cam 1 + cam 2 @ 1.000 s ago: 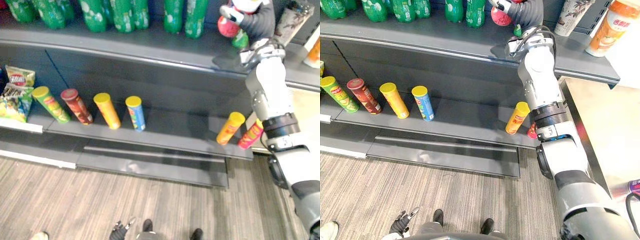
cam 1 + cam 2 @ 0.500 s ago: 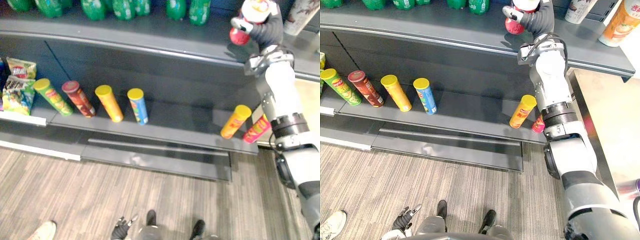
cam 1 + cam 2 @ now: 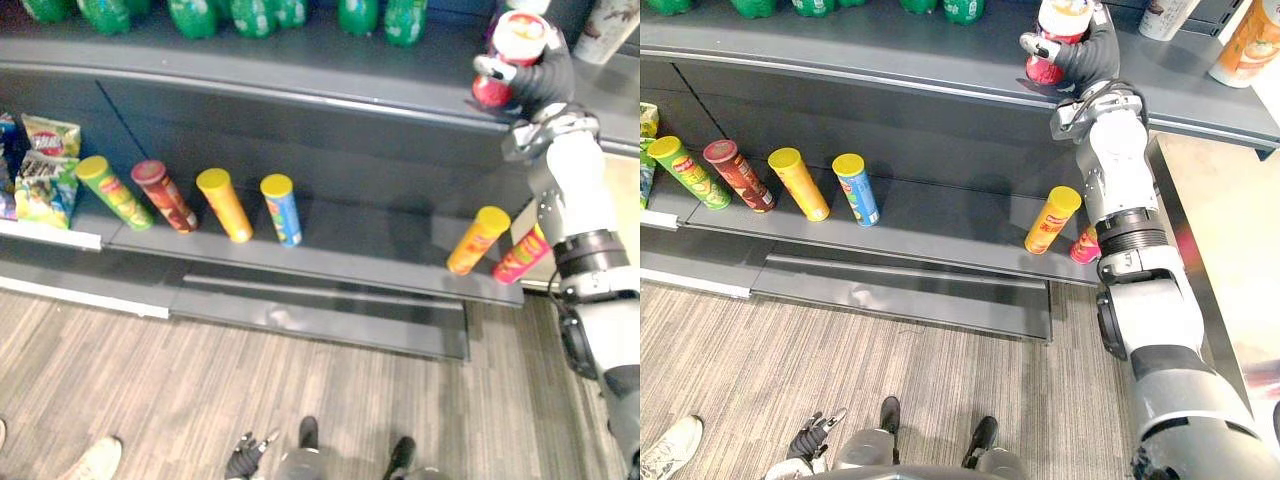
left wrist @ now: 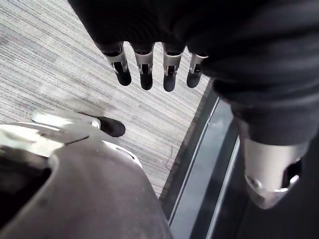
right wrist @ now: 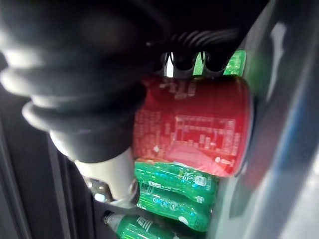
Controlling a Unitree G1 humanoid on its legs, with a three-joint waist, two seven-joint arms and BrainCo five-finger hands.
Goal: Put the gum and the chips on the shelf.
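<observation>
Red can with a pale lid is held roughly upright at the front edge of the upper shelf, toward its right end and right of the green bottles. This position suits lowering it onto the bare shelf surface. Whether its base touches the shelf cannot be determined. The right hand grips from the right, with its fingers curled round the can's body, clamping it. The left hand hangs low over the floor, fingers straight and slightly apart, holding nothing.
</observation>
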